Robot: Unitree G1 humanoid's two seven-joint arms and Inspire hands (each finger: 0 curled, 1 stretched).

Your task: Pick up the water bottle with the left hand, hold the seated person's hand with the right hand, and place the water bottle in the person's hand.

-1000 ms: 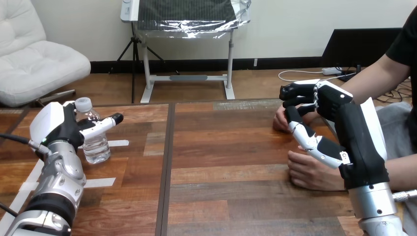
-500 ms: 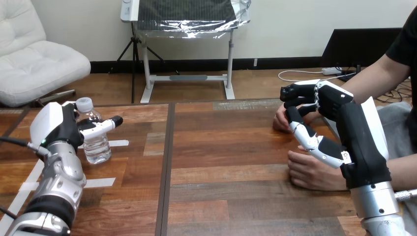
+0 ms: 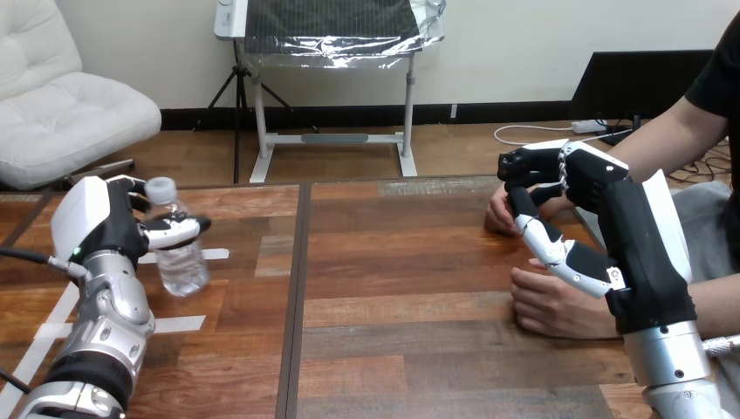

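Note:
A clear water bottle (image 3: 181, 253) with a white cap leans with its cap toward the left, at the table's left side. My left hand (image 3: 92, 218) is shut on it, the thumb (image 3: 174, 232) across its front and the fingers behind its neck. I cannot tell whether its base touches the table. At the right, my right hand (image 3: 611, 209) hangs over the person's two hands. The person's far hand (image 3: 497, 211) shows just beside it. The person's near hand (image 3: 558, 305) rests on the table below it.
Strips of white tape (image 3: 174, 324) lie on the wooden table (image 3: 401, 349) around the bottle. A dark seam (image 3: 297, 288) runs down the table left of the middle. The person's forearm (image 3: 681, 131) comes in from the upper right.
The bottle has tipped from upright to leaning and shifted slightly right in my left hand, whose thumb has closed onto it. My right hand has hardly moved.

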